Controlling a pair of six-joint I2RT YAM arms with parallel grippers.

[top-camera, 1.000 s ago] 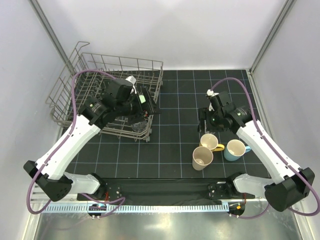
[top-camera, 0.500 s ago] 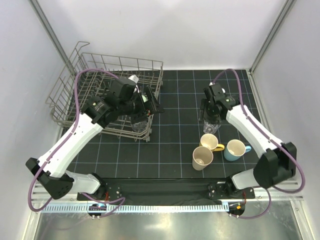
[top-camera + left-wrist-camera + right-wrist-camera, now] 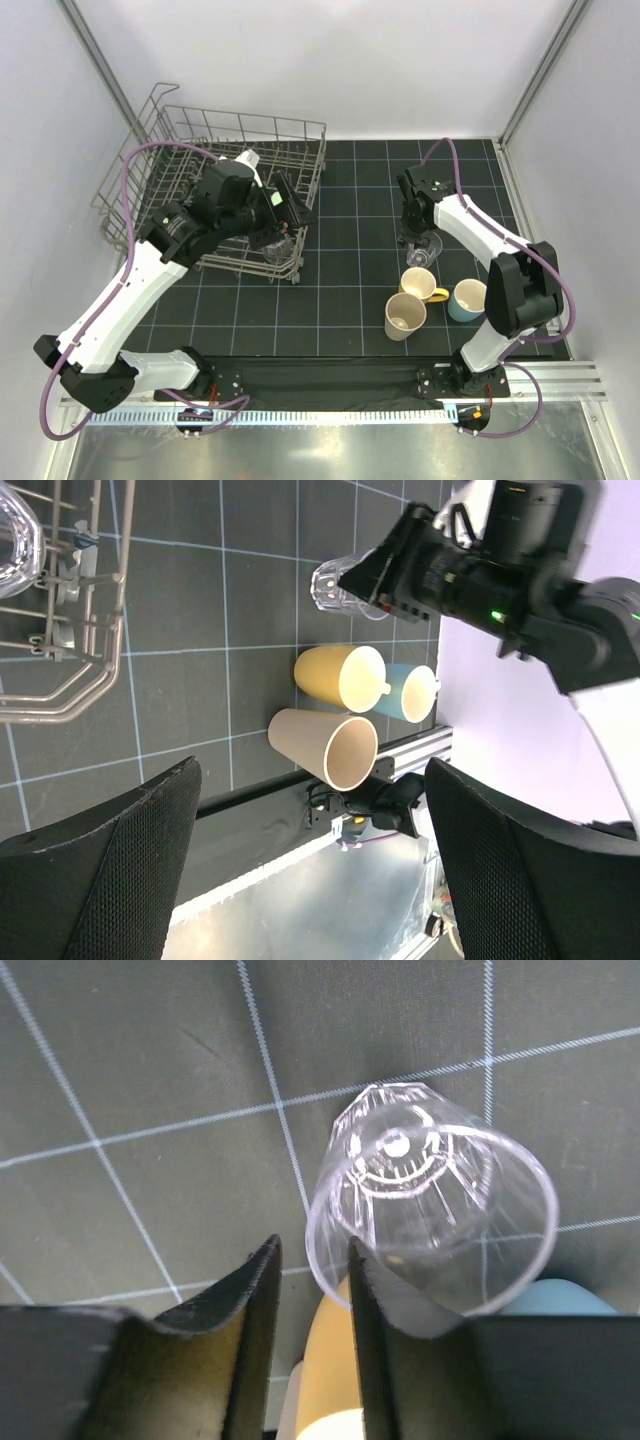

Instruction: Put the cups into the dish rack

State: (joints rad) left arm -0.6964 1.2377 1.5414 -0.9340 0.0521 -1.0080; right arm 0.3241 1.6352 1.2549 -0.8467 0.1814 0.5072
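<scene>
On the black mat a clear tumbler (image 3: 424, 250) (image 3: 430, 1210) stands upright. My right gripper (image 3: 418, 238) (image 3: 312, 1255) hangs over it with one finger inside the rim and one outside. The jaws are narrow, with a small gap still showing at the glass wall. Just in front stand a cream mug with a yellow handle (image 3: 418, 284), a tan cup (image 3: 405, 315) and a light-blue mug (image 3: 468, 298). My left gripper (image 3: 290, 205) (image 3: 312, 765) is wide open and empty above the dish rack's (image 3: 200, 130) near right corner. Another clear tumbler (image 3: 15, 540) lies in the rack.
The grey wire rack fills the back left of the mat, with its raised rim toward the left wall. White walls close in on both sides. A black strip and a metal rail (image 3: 330, 415) run along the near edge by the arm bases.
My right arm has swung in and come down over the tumbler, and its jaws have narrowed around the rim. The left gripper has drifted slightly left over the rack and is still open.
</scene>
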